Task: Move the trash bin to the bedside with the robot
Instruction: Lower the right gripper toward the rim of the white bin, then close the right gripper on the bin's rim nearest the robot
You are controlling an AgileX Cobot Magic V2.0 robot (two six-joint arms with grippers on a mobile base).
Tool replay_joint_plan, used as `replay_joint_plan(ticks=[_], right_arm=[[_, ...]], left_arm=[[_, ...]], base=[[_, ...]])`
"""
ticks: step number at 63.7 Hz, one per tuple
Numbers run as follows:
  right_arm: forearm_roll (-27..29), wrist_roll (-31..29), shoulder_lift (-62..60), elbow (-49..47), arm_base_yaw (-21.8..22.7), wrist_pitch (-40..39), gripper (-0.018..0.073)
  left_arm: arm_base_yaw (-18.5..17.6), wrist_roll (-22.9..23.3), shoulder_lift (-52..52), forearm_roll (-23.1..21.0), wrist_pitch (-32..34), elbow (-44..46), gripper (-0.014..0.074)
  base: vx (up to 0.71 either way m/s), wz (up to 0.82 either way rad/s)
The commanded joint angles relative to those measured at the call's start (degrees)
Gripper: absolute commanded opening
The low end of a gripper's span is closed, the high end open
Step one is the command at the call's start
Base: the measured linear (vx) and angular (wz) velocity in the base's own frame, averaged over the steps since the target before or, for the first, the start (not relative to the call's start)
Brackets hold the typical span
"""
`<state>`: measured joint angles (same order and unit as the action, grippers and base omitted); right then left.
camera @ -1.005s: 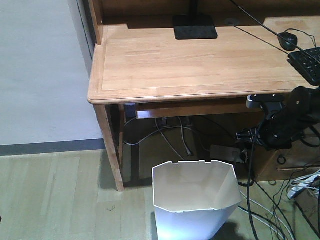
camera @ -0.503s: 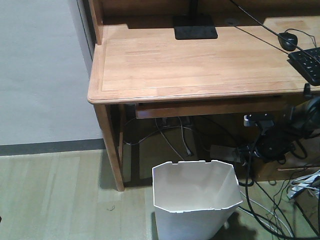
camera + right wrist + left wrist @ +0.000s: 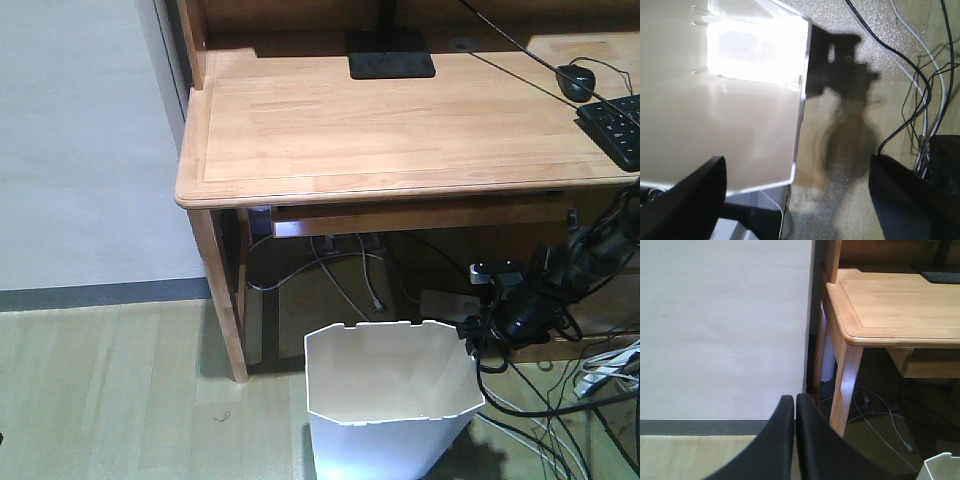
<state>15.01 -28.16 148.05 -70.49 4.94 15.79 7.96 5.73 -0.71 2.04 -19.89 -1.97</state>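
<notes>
The white trash bin (image 3: 390, 405) stands on the floor in front of the desk, its notched rim open upward. My black right arm (image 3: 525, 300) hangs under the desk edge, just right of the bin's rim. In the right wrist view the right gripper (image 3: 795, 200) is wide open, and the rim corner of the trash bin (image 3: 740, 125) lies between its two fingers, one finger over the bin's inside and the other over the floor. The left gripper (image 3: 795, 402) is shut on nothing, facing the wall and the desk leg. The bedside is out of view.
A light wooden desk (image 3: 380, 120) carries a keyboard (image 3: 615, 125), a mouse (image 3: 575, 80) and a black monitor base (image 3: 390, 52). Its leg (image 3: 220, 300) stands left of the bin. Cables (image 3: 545, 430) trail over the floor at the right. A white wall (image 3: 80, 140) is at the left.
My right arm has come down and to the left, from under the desk edge toward the bin's right rim. The bin and the left gripper have not moved.
</notes>
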Motion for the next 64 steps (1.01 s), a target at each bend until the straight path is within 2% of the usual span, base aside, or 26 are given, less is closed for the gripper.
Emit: replay_joint_plan(ticks=[1, 12, 45, 56, 64], right_arm=[[0.15, -0.72, -1.1, -1.86, 0.1, -2.93, 0.0571], [0.15, -0.91, 3.06, -5.03, 0.1, -3.57, 0.0571], [1.46, -0.91, 17.15, -21.06, 0.1, 5.23, 0.0553], [1.36, -0.91, 21.56, -26.23, 0.1, 9.69, 0.0444], [1.46, -0.3, 24.52, -29.41, 0.1, 12.8, 0.0258]], left_arm=[[-0.17, 0.25, -0.81, -0.13, 3.76, -0.19, -0.0006], [-0.17, 0.25, -0.81, -0.13, 3.76, -0.19, -0.0006], [-0.17, 0.25, -0.81, -0.13, 3.76, -0.19, -0.0006], [-0.17, 0.25, -0.81, -0.13, 3.76, -0.19, -0.0006], [-0.17, 0.25, -0.81, -0.13, 3.76, -0.19, -0.0006]], base=[[0.0, 0.0], [0.0, 0.0], [0.0, 0.0], [0.0, 0.0], [0.0, 0.0]])
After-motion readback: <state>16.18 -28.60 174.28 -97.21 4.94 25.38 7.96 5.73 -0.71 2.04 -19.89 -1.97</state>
